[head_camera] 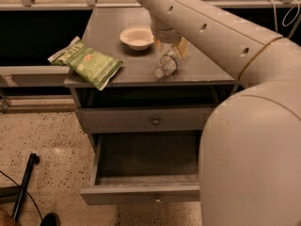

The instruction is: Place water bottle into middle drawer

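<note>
One pale robot arm (221, 36) reaches over the gray cabinet (113, 29). Low on the cabinet, a drawer (141, 193) stands pulled open. On the cabinet's top lie a green chip bag (91, 62) at its left edge, a white bowl (137, 36) mid-top, and the water bottle (165, 66) on its side near the front edge. The gripper (170, 47) sits at the bottle's far end; I cannot tell whether it grasps the bottle.

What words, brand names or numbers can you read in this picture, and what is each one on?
Nothing reads clearly enough to quote.
Green chip bag: lettering on the front, too blurred to read.
Water bottle, lying on the cabinet top just below the gripper: pale label band, no legible text.
White bowl: no visible writing.
</note>
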`<action>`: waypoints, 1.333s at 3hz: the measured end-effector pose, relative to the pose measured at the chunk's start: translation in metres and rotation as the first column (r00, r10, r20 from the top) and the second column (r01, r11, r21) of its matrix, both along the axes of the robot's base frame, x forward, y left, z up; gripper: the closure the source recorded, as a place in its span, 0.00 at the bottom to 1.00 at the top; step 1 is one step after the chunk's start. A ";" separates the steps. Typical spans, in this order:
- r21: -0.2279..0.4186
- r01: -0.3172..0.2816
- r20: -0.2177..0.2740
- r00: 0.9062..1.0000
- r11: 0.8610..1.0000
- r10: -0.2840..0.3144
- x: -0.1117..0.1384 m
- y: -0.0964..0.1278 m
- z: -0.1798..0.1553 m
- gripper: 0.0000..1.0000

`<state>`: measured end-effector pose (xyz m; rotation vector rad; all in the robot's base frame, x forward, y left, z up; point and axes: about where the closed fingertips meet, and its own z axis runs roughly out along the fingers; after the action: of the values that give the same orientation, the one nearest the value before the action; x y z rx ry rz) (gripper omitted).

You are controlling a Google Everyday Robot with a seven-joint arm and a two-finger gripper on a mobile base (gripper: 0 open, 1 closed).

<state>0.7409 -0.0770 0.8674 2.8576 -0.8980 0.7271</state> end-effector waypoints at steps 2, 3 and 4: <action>-0.046 0.099 -0.059 0.993 0.994 -0.101 0.004 -0.039 -0.015 0.87; -0.045 0.100 -0.060 0.993 0.994 -0.102 0.004 -0.039 -0.011 1.00; -0.036 0.105 -0.085 0.991 0.994 -0.108 0.001 -0.043 -0.012 1.00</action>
<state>0.7422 -0.1202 0.8551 2.7651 -1.0079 0.5964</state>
